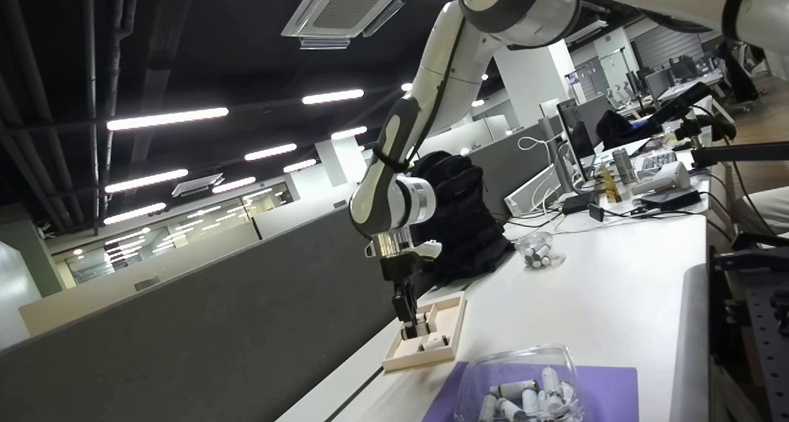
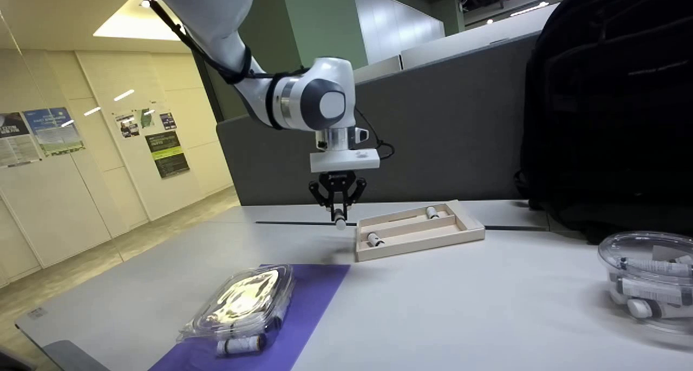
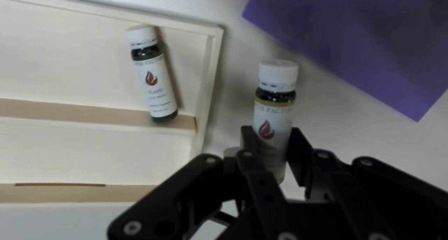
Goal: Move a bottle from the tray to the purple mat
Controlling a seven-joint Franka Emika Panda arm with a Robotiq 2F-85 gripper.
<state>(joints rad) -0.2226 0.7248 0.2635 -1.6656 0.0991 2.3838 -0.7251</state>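
Note:
My gripper is shut on a small white-labelled bottle with a white cap. In the wrist view the bottle is over the white table between the tray and the purple mat. In an exterior view the gripper holds the bottle beside the tray's end, above the table. Two other bottles lie in the tray; one shows in the wrist view, leaning on a divider. The mat lies nearer that camera. The gripper also shows in an exterior view.
A clear plastic container of bottles stands on the mat. A bottle shows at its near edge, inside or beside it I cannot tell. A round clear tub of bottles and a black backpack stand beyond the tray. A grey partition runs behind.

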